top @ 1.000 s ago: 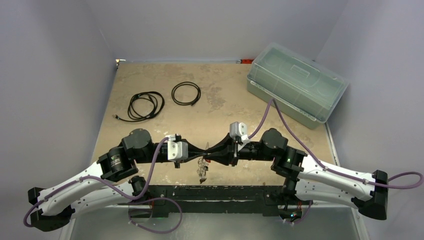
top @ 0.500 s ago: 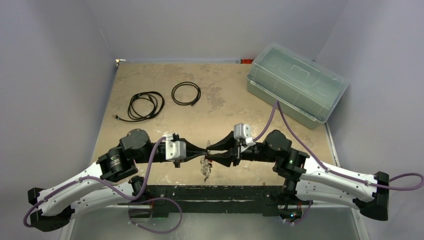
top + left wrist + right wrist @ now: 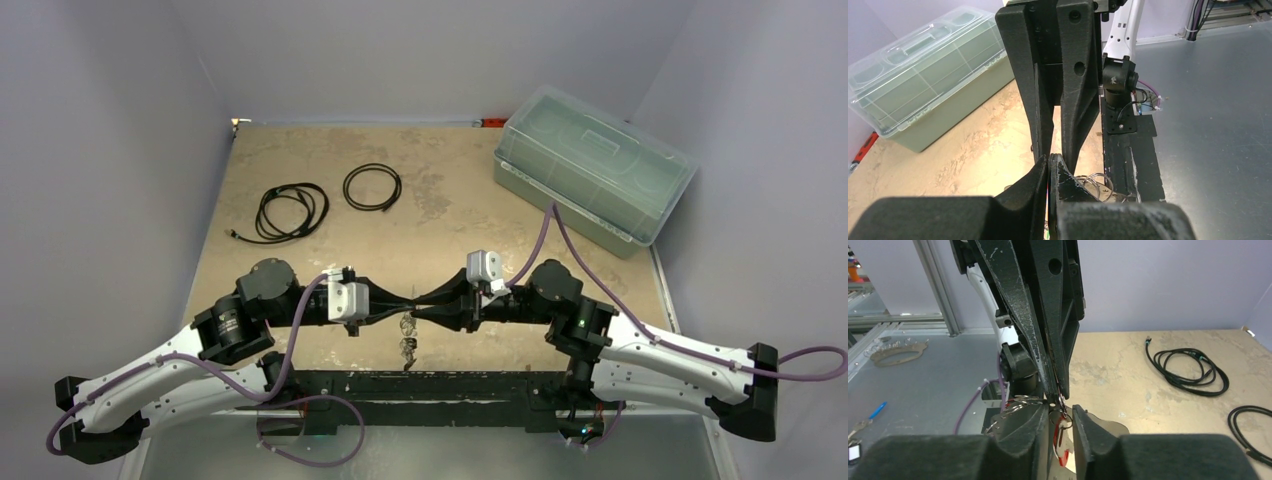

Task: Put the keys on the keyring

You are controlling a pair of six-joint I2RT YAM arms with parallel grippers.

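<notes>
Two pairs of jaws meet tip to tip above the near edge of the surface [image 3: 450,200]. The left jaws are pressed together, pinching the top of the keyring [image 3: 1062,402], a thin wire loop that hangs just under their tips. The right jaws stand a little spread, one finger on either side of the loop, and I cannot see either pad touching it. A red key [image 3: 1063,444] dangles from the loop in the gap between the right fingers [image 3: 1093,435]. In the top view the keys [image 3: 407,338] show as a small pale tangle hanging below the meeting point, too small to count or to tell other colours. More wire loops [image 3: 1094,179] show beside the left fingers [image 3: 1068,185] in the left wrist view.

The bunch looks light, hard and slick: thin stiff wire and small flat metal, free to swing and twist from one pinch point. A key is best taken by its coloured head, pads flat on the two broad faces, leaving the hole clear. The ring is best held on a plain stretch of wire away from the split. A loose pinch would likely let the wire roll out.

Farther off, well apart from the arms, lie a black cable coil [image 3: 292,212], a second coil [image 3: 372,187] and a lidded clear box [image 3: 595,175] at the far right corner.
</notes>
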